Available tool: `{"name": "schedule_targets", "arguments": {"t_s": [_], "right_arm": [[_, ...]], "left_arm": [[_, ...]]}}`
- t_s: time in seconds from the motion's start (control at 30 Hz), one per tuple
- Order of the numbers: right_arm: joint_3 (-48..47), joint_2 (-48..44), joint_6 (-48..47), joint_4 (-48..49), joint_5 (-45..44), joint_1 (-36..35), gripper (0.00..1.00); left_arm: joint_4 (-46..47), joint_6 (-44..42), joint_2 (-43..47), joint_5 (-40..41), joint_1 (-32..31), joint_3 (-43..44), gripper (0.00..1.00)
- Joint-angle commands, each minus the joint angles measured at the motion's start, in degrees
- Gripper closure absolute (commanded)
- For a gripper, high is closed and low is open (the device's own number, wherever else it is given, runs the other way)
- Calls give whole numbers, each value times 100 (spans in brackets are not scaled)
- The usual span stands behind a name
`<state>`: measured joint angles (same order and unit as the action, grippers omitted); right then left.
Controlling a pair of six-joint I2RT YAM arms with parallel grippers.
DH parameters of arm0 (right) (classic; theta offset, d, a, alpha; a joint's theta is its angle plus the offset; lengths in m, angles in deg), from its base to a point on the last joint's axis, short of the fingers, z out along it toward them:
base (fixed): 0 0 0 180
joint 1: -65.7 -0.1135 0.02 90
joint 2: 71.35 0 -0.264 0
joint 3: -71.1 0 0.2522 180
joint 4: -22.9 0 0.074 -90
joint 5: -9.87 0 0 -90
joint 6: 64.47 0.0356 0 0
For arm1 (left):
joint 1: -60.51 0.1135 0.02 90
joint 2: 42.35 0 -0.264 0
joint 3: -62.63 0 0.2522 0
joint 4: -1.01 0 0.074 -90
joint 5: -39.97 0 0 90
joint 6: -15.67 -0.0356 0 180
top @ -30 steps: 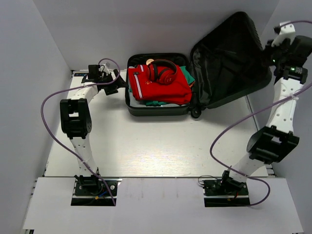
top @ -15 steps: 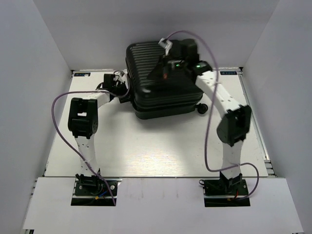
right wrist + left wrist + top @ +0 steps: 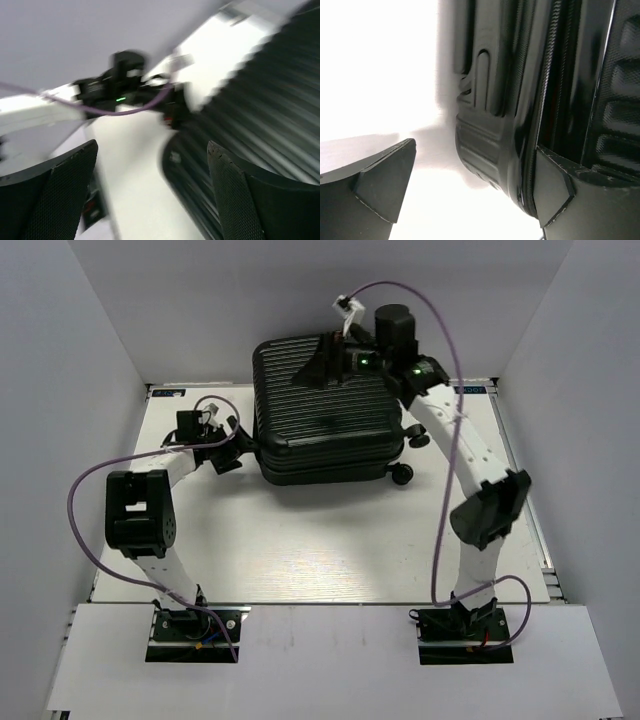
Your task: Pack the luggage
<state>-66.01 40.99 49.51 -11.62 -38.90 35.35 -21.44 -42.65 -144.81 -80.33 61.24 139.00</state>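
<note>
Luggage [image 3: 320, 425], seen from overhead: a black ribbed hard-shell case lying shut and flat toward the far side of the white table [image 3: 300, 540]. Its long axis runs left to right. The wheels [image 3: 402, 475] are at the end away from the left gripper [image 3: 233, 447], which sits low, just beside the case's left end. The right gripper [image 3: 332, 362] hangs over the far edge of the shell, its arm arching in from the right. Bare table lies open on the near side of the case. Walls close in behind it and on both sides.

Left wrist view: the fingers [image 3: 385, 185] are spread wide with nothing between them. The end wall of the case rises just ahead. Its closing seam [image 3: 540, 100] runs down toward the right-hand finger, which is close against the shell.

Right wrist view, blurred by motion: the fingers [image 3: 55, 190] are wide apart and hold nothing. Ribbed shell lies beyond the right-hand finger, and table beyond the left-hand one. Contact with the shell probably has not been made, though the blur hides it.

Any work on the seam likely falls to the left gripper, the nearer one.
</note>
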Motion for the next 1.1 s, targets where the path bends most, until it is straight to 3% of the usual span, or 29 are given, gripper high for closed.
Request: {"name": "schedule_targets", "arguments": {"t_s": [0.0, 0.03, 0.13, 0.2, 0.23, 0.37, 0.43, 0.53, 0.63, 0.8, 0.9, 0.97, 1.07], "right_arm": [[37, -765, -1243, -814, -2270, 108, 9], [257, -992, -1326, -929, -2617, 117, 9], [880, -1451, -1756, -1079, -5118, 327, 9], [1101, -1671, -1932, -1194, -5764, 494, 9], [1346, -1732, -2063, -1273, -6306, 617, 15], [1980, -1960, -2083, -1896, -6961, 1013, 27], [2585, -2100, -1847, -1950, -7032, 1275, 39], [3245, -2294, -1556, -1749, -6579, 1566, 40], [4079, -2260, -1791, -1538, -5193, 1646, 32], [4661, -2050, -2354, -1098, -3765, 1603, 26], [4418, -1628, -2372, -904, -2782, 1558, 26], [4180, -1226, -2364, -982, -1994, 1488, 31], [3450, -995, -2618, -1422, -1689, 1295, 38]], "left_arm": [[-1038, -408, 349, 833, 471, 216, 1], [-1108, -278, 332, 877, 524, 278, 1], [-1249, -154, 218, 912, 744, 559, 1], [-1214, -136, 217, 703, 867, 691, 1], [-1197, -40, 278, 440, 885, 726, 1], [-829, -83, 786, 87, 955, 875, 1], [-722, -206, 885, -123, 973, 1024, 1], [-914, -329, 1026, -107, 1034, 1323, 1], [-924, -207, 1088, 329, 1157, 1350, 1], [-1644, -461, 140, 763, 1175, 2123, 1], [-1470, -260, -1070, 553, 1105, 2484, 1], [-1251, -198, -1355, 299, 1035, 2703, 3], [-1144, -188, -1996, 104, 693, 3028, 8]]}}
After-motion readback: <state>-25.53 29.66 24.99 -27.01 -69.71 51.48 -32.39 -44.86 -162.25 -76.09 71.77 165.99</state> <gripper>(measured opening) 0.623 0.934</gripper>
